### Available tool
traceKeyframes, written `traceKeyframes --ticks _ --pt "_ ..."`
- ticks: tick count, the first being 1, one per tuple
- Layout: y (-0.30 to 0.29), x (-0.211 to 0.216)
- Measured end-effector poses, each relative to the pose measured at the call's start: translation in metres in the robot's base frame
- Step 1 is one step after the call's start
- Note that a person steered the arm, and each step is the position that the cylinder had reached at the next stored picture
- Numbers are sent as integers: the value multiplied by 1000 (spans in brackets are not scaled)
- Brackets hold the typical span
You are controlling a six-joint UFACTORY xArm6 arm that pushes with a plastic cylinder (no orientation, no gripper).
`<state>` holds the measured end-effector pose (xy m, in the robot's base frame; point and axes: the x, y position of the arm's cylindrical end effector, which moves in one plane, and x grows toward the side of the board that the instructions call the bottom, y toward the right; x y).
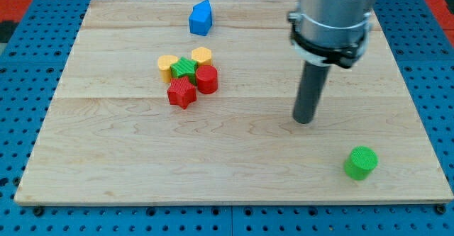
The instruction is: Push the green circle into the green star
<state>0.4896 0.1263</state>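
**Board inventory: green circle apart from the cluster, rod standing between**

1. Wooden board (234, 172). Pale planks, largest item, filling most of the view; it lies on a blue perforated surface (21, 108) that shows on all sides. Every place below is given relative to the green star.

2. Arm housing (333, 16). Grey cylinder with a dark collar, toward the view's top and well to the right of the green star. It carries a straight dark rod; there is no claw on this arm, so no open or closed state applies.

3. My tip (304, 120). The rod's lower end, on the board, well to the right of the green star and somewhat lower. It touches no block.

4. Blue block (201, 18). Angular, house-like shape, above the green star and slightly right, apart from the cluster.

5. Green circle (362, 162). Round, ribbed. Far to the lower right of the green star, beyond my tip, near the board's bottom right corner, standing alone.

6. Red star (181, 92). Just below the green star, touching or nearly so.

7. Red circle (207, 79). Just to the lower right, pressed close.

8. Yellow block, left (167, 65). Immediately left; shape partly hidden.

9. Yellow block, right (202, 54). Immediately upper right, hexagon-like.

10. Green star (184, 68). Centre of the cluster, hemmed in by the four neighbours above.
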Motion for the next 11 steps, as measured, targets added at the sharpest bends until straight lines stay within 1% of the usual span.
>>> traceKeyframes --ticks 1,2,4,5,6,7,8,9,10,11 --pt "31 19" --pt "39 60" --pt "129 58" --pt "134 101" --pt "80 107" --pt "8 82" --pt "-63 48" --pt "-125 22" --pt "-179 13" --pt "-217 15"
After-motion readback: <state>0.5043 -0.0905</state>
